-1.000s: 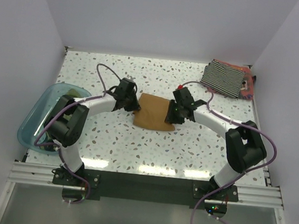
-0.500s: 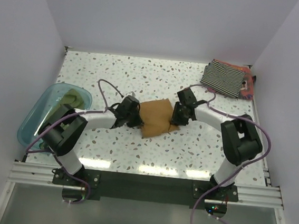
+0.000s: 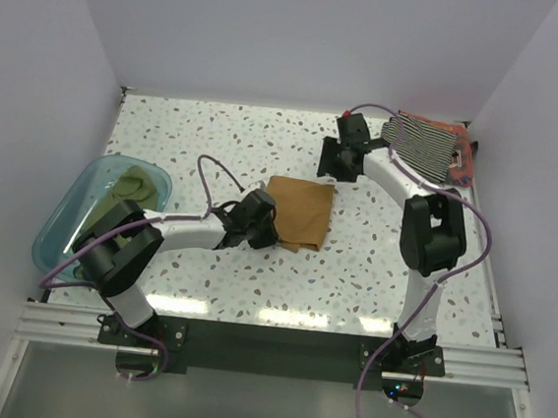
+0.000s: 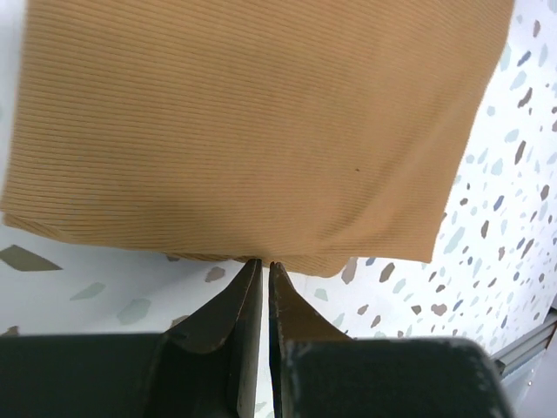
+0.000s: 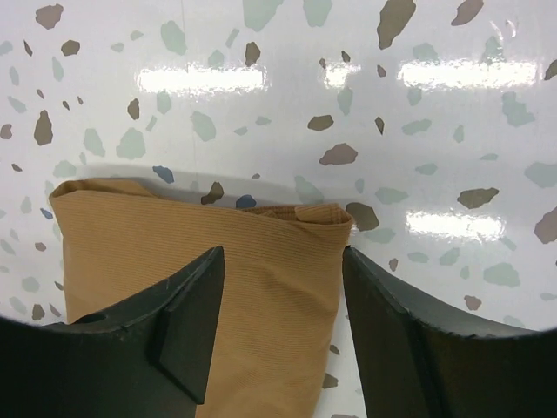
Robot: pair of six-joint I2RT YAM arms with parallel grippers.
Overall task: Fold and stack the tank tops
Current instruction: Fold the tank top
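The tan-brown tank top [image 3: 299, 211] lies folded in a rough rectangle at mid-table. My left gripper [image 3: 268, 231] sits at its near-left edge. In the left wrist view the left gripper [image 4: 264, 261] shows only a thin slit with nothing in it, its tips touching the tan cloth's [image 4: 252, 131] hem. My right gripper [image 3: 332, 165] hangs open just beyond the top's far edge. In the right wrist view the right gripper [image 5: 281, 252] spans a corner of the tan cloth [image 5: 261, 305] without gripping it. A striped tank top [image 3: 421, 147] lies at the far right on a reddish one [image 3: 466, 164]. An olive one [image 3: 131, 187] lies in the tub.
A translucent teal tub [image 3: 65, 228] overhangs the table's left edge. White walls enclose the left, far and right sides. The arms' bases and a metal rail [image 3: 266, 341] run along the near edge.
The tan top has been shifted and straightened. My right gripper let go, opened and drew back to the far side. My left gripper moved nearer and to the right.
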